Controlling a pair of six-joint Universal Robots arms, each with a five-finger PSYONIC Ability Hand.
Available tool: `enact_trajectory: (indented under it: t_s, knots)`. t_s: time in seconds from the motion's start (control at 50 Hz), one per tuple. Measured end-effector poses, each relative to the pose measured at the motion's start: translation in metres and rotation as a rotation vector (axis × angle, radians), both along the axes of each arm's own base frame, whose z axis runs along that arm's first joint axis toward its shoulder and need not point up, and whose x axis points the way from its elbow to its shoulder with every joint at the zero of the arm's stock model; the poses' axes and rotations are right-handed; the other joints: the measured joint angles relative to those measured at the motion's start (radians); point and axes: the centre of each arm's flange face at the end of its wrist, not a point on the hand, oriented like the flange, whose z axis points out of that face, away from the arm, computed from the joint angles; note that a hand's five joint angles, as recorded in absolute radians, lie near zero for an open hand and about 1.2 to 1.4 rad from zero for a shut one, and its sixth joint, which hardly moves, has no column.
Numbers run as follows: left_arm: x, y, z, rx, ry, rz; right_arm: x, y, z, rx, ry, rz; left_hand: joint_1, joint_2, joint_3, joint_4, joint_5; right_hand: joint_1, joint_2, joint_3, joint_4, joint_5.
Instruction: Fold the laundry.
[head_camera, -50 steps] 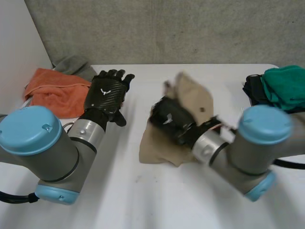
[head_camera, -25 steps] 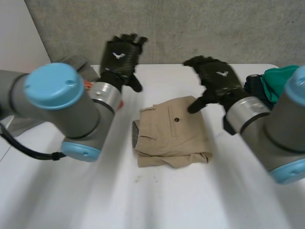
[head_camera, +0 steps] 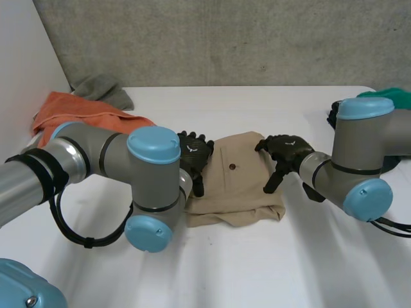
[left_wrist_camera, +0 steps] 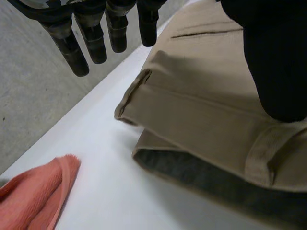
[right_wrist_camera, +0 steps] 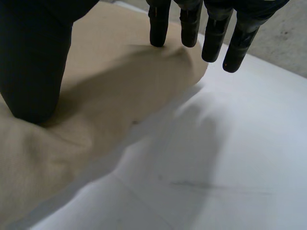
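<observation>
Light bright, diffuse, from above. Table (head_camera: pixel 225 269) evenly lit. Soft, narrow shadow under near edge of trousers (head_camera: pixel 241 186).

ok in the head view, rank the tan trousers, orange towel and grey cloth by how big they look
1. folded tan fabric trousers
2. crumpled orange towel, but the left arm hides part of it, so these two are close
3. rumpled grey cloth, clearly smallest

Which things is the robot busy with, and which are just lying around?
In the job: folded tan trousers, left robot hand, right robot hand, the left still above them, the right down at them.
Lying about for now: orange towel, grey cloth, green cloth.
</observation>
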Motion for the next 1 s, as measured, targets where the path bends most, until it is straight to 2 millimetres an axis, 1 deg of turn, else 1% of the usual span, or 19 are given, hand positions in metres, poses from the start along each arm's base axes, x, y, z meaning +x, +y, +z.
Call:
enact_trajectory:
  t_s: [0.16,0.22,0.28,0.34,0.42,0.44,0.5,0.52,0.54,0.6,0.62,0.68,0.74,0.76,0.78,0.82,0.84,0.92,1.0]
  knots:
    - [0.004,0.003,-0.006,0.011,-0.041,-0.008,0.006,-0.003,-0.012,-0.017,0.058,0.033,0.000,0.000,0.000,-0.001,0.000,0.000,0.000,0.000,0.000,-0.007]
    - [0.003,0.003,-0.003,0.011,-0.031,-0.019,0.008,-0.001,-0.007,-0.040,0.074,0.046,0.000,0.000,0.000,0.000,0.000,0.000,0.000,0.000,0.000,-0.008]
    - [0.002,0.003,0.007,0.005,-0.004,-0.042,0.010,0.004,0.010,-0.083,0.074,0.055,0.000,0.000,0.000,0.000,0.000,0.000,0.000,0.000,0.000,-0.008]
    - [0.003,0.003,0.025,-0.006,0.043,-0.069,0.010,0.011,0.033,-0.132,0.060,0.048,0.000,0.000,0.000,0.000,0.000,0.000,0.000,0.000,0.000,-0.008]
    - [0.010,0.005,0.061,-0.016,0.139,-0.111,0.004,0.024,0.060,-0.208,0.035,0.024,0.000,0.000,0.000,0.000,0.000,0.000,0.000,0.000,0.000,-0.008]
    - [0.011,0.006,0.065,-0.016,0.151,-0.117,0.004,0.026,0.062,-0.216,0.033,0.023,0.000,0.000,0.000,0.000,0.000,0.000,0.000,0.000,0.000,-0.008]
    - [0.022,0.014,0.100,-0.001,0.258,-0.181,-0.003,0.044,0.070,-0.293,0.018,0.019,0.000,0.000,0.000,0.000,0.000,0.000,0.000,0.000,0.000,-0.008]
    - [0.022,0.014,0.100,-0.001,0.258,-0.181,-0.003,0.044,0.070,-0.293,0.018,0.019,0.000,0.000,0.000,0.000,0.000,0.000,0.000,0.000,0.000,-0.008]
    - [0.029,0.020,0.116,0.014,0.307,-0.225,-0.006,0.054,0.070,-0.328,0.015,0.024,0.000,0.000,0.000,0.000,0.000,0.000,0.000,0.000,0.000,-0.008]
    - [0.040,0.028,0.133,0.039,0.357,-0.292,-0.009,0.073,0.065,-0.369,0.014,0.041,0.000,0.000,0.000,0.000,0.000,0.000,0.000,0.000,0.000,-0.008]
    - [0.048,0.033,0.143,0.054,0.380,-0.335,-0.009,0.085,0.058,-0.382,0.017,0.057,0.000,0.001,0.000,0.000,0.000,0.000,0.000,0.000,0.000,-0.008]
    - [0.060,0.040,0.156,0.076,0.405,-0.407,-0.006,0.110,0.039,-0.381,0.024,0.100,0.000,0.001,0.000,0.000,0.000,0.000,0.000,0.000,0.000,-0.008]
    - [0.064,0.042,0.160,0.083,0.409,-0.429,-0.004,0.118,0.030,-0.372,0.028,0.118,0.000,0.001,0.000,0.000,0.000,0.000,0.000,0.000,0.000,-0.008]
    - [0.069,0.046,0.165,0.094,0.411,-0.453,0.001,0.130,0.013,-0.353,0.036,0.147,0.000,0.001,0.000,0.000,0.000,0.000,0.000,0.000,0.000,-0.008]
    - [0.070,0.046,0.165,0.098,0.410,-0.458,0.003,0.134,0.005,-0.342,0.041,0.159,0.000,0.001,0.000,0.000,0.000,0.000,0.000,0.000,0.000,-0.008]
    - [0.071,0.047,0.166,0.102,0.409,-0.461,0.005,0.136,-0.001,-0.335,0.045,0.166,0.000,0.001,0.000,0.000,0.000,0.000,0.000,0.000,0.000,-0.008]
    - [0.072,0.048,0.166,0.107,0.407,-0.463,0.008,0.137,-0.012,-0.324,0.054,0.171,0.000,0.001,0.000,0.000,0.000,0.000,0.000,0.000,0.000,-0.007]
    - [0.071,0.048,0.164,0.114,0.402,-0.461,0.014,0.130,-0.029,-0.331,0.069,0.159,0.000,0.001,0.000,0.000,0.000,0.000,0.000,0.000,0.000,-0.008]
    - [0.070,0.049,0.162,0.117,0.400,-0.459,0.017,0.121,-0.036,-0.356,0.076,0.140,0.000,0.001,0.000,0.000,0.000,0.000,0.000,0.000,0.000,-0.008]
